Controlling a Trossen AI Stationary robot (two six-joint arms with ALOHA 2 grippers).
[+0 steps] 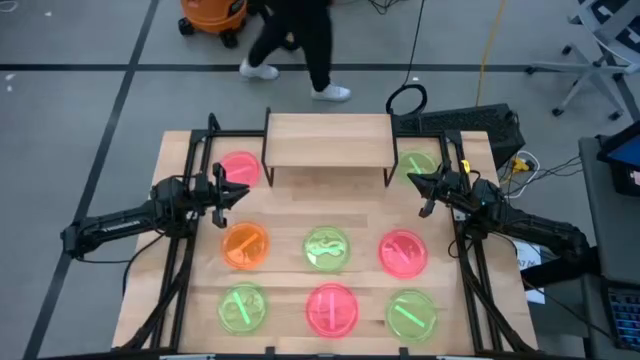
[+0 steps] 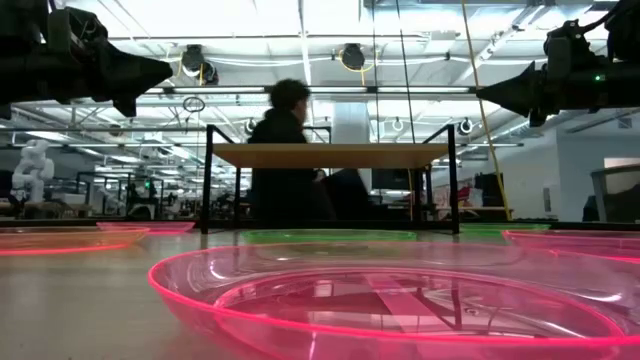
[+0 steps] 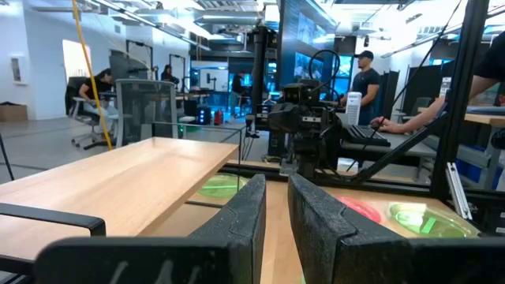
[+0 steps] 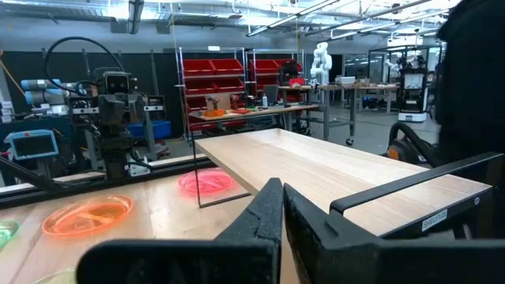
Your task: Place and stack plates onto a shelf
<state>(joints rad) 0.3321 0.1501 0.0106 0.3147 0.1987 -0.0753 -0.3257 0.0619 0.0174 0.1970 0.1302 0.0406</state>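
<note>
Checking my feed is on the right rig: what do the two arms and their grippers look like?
Both arms are dark, almost black, jointed links with black cables trailing along them. The left gripper and right gripper each end in two black, wedge-shaped fingers with a rough, pebbled surface. The right arm shows a small green light in the low view.

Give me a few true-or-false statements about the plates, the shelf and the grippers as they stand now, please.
1. The shelf has plates stacked on it. False: its top is bare.
2. Eight plates lie on the table. True.
3. The right gripper holds a green plate. False: it is shut on nothing.
4. The left gripper hovers near a pink plate. True.
5. The orange plate sits in the front row. False: middle row, left.
</note>
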